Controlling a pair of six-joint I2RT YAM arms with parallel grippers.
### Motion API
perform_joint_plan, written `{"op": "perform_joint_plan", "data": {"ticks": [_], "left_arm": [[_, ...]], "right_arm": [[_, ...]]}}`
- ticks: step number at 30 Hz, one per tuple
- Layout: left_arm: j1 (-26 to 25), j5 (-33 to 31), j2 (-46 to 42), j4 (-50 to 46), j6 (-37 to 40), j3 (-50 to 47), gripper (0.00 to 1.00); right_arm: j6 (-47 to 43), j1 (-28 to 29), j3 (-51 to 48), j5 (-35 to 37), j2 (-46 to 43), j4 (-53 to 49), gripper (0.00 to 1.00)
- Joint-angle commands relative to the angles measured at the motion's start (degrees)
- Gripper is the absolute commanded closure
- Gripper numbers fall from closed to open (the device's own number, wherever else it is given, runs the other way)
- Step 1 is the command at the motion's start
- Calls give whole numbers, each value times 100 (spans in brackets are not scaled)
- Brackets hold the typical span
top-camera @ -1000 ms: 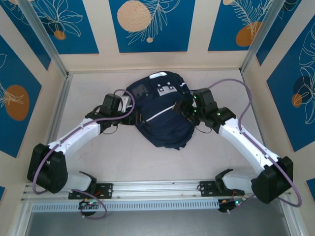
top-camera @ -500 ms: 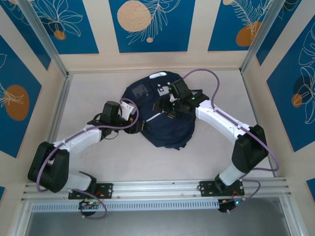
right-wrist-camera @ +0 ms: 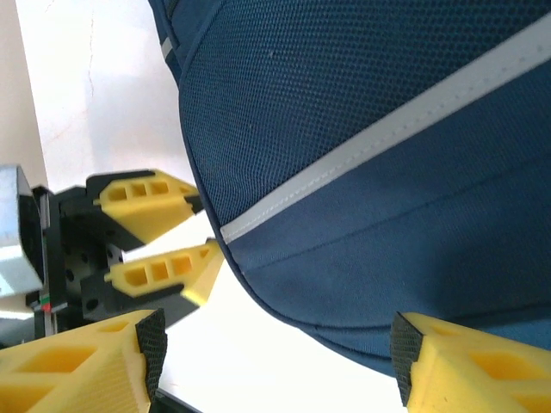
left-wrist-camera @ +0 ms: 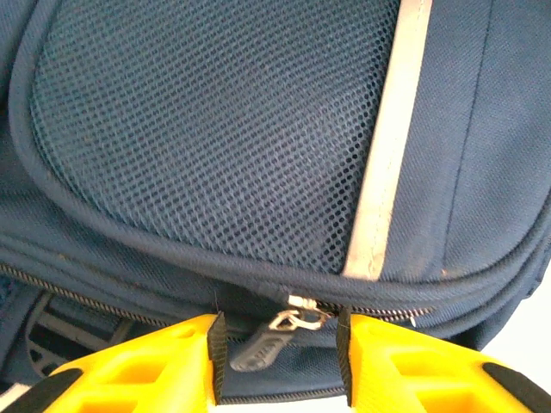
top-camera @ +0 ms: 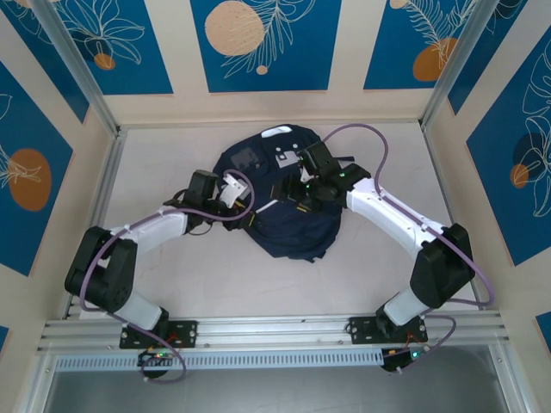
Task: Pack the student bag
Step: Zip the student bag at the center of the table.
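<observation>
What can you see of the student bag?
The student bag is a dark navy woven-fabric backpack with white reflective stripes, a mesh panel and a light grey patch. It lies flat on the pale table. The left gripper, open, straddles its zipper pull; the right gripper, open, flanks its rounded edge.

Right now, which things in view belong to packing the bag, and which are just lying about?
Job: student bag; its zipper pull, flanked by the left gripper; right gripper over the bag.
Not the job: table; painted wall panels; purple cables.
</observation>
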Motion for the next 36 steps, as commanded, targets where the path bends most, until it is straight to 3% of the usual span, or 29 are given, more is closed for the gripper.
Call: {"op": "perform_joint_plan", "data": {"ticks": [1,11,14,19,24,30,36], "left_arm": [[37,231,227,-279,365,304,61],[37,816,384,-783,574,548,80],[37,753,360,-824,485,505,91],[28,627,156,-673,189,287,100],[3,413,-109,-640,-69,96,100],[-105,584,-307,-565,-370,-70,100],[-380,736,-540,-170,-1009,-349,100]], "right_arm": [[38,-23,-95,-92,-241,-135,29],[335,15,-504,-231,-337,-100,29],[360,36,-575,-213,-339,-122,29],[446,123,-692,-42,-286,-141,30],[750,200,-970,47,-203,214,34],[925,281,-1157,49,-2,806,38],[902,309,-1160,-139,309,1440,51]]}}
